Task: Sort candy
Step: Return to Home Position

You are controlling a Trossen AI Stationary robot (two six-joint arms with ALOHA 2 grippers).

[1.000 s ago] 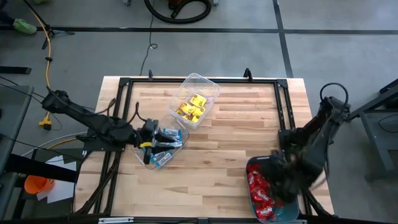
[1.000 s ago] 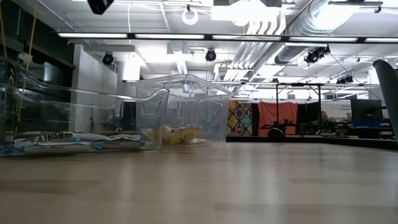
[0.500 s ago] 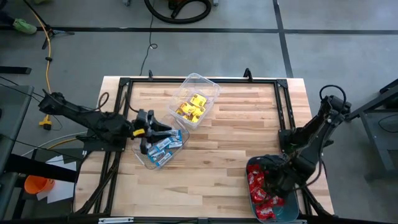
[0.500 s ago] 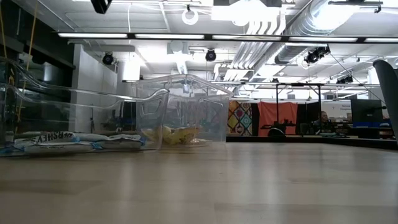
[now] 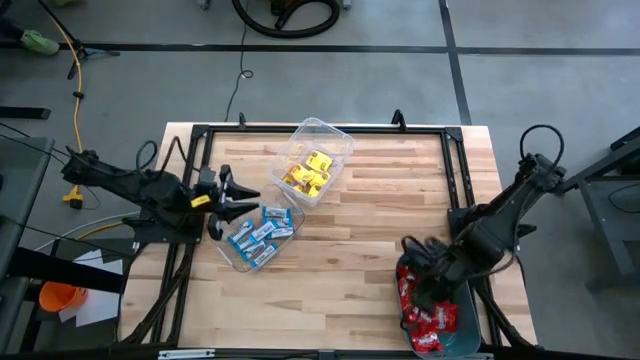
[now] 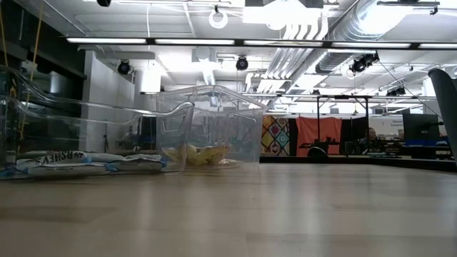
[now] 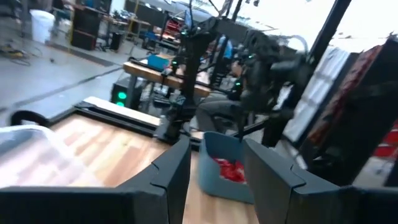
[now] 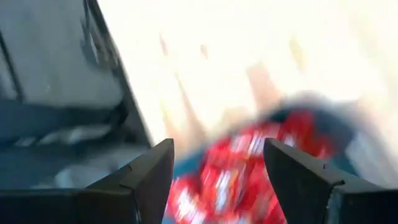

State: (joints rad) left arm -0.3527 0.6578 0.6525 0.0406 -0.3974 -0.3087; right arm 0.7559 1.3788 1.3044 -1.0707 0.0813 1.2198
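Light blue-and-white candy point(image 5: 258, 235) lies in a clear tub point(image 5: 232, 258) at the table's left. Yellow candy point(image 5: 308, 170) lies in a second clear tub point(image 5: 335, 140) farther back. Red candy point(image 5: 428, 312) fills the teal bin point(image 5: 465, 340) at the near right corner. My left gripper point(image 5: 235, 205) hovers open just left of the blue-candy tub, pointing level across the table, nothing between its fingers point(image 7: 168, 174). My right gripper point(image 5: 412, 268) hangs open over the teal bin's far left part, pointing steeply down at the red candy point(image 8: 236, 180); nothing shows between its fingers.
The bare wooden tabletop point(image 5: 370, 220) stretches between the tubs and the teal bin. A black frame point(image 5: 200, 135) runs along the table's edges. In the low view the two tubs point(image 6: 93, 139) stand at the left, with room to their right.
My left gripper has drawn back from over the blue-candy tub toward the table's left edge and risen a little, staying open. My right gripper has shifted over the teal bin toward the bin's far left side, rolled, and opened.
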